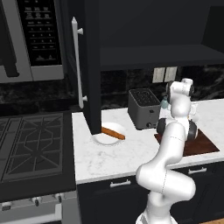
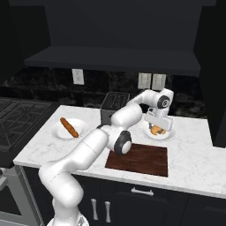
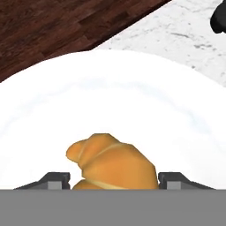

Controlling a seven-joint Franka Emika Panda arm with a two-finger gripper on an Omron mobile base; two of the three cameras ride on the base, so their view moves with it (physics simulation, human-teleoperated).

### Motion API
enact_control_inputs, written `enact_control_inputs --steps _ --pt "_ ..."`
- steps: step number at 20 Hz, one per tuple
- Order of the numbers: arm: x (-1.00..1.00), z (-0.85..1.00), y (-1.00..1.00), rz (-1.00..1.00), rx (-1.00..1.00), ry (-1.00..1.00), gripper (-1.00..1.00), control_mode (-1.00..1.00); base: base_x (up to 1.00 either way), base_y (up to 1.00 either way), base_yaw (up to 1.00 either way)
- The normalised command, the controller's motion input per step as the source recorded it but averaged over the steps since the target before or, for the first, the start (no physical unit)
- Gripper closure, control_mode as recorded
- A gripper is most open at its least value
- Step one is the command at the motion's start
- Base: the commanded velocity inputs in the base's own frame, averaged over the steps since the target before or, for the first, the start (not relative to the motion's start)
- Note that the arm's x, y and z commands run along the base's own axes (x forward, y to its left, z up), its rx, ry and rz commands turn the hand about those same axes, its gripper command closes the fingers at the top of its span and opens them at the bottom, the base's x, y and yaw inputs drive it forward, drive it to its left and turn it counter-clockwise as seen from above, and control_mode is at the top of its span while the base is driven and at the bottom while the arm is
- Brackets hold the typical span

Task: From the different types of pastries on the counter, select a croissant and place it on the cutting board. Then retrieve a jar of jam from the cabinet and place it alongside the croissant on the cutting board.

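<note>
we judged the hand [image 3: 114,178], its fingers flanking the croissant [image 3: 112,164] on the white plate [image 3: 132,97], grip unconfirmed, should pinch squarely before lifting toward the cutting board [image 2: 139,160].

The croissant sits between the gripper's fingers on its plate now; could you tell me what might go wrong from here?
1. The fingertips flank the croissant at its wide curved middle, so a soft roll could squash or slip out on lifting.
2. It rests on a white plate; low fingers might scrape or drag the plate.
3. The cutting board lies close by, but the toaster stands near the arm's swing.
</note>
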Motion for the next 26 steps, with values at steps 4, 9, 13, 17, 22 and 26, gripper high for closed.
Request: enact_control_inputs --steps 4,9,13,17,22,26 --pt "-0.20 0.19 -0.10 -0.06 -0.06 0.02 1.00 -1.00 0.00 0.00 0.00" --pt "-0.67 0.26 -0.11 -0.03 -0.10 0.00 1.00 -1.00 0.00 0.00 0.00" --pt "-0.93 0.22 0.08 0.00 -0.05 -0.03 1.00 -1.00 0.00 0.00 0.00" --pt "-0.83 0.00 0.44 0.00 -0.02 0.00 1.00 -1.00 0.00 0.00 0.00" --pt "-0.79 0.01 0.79 0.00 -0.10 -0.03 1.00 -1.00 0.00 0.00 0.00" --pt "-0.75 0.00 0.87 0.00 -0.26 -0.22 1.00 -1.00 0.00 0.00 0.00"
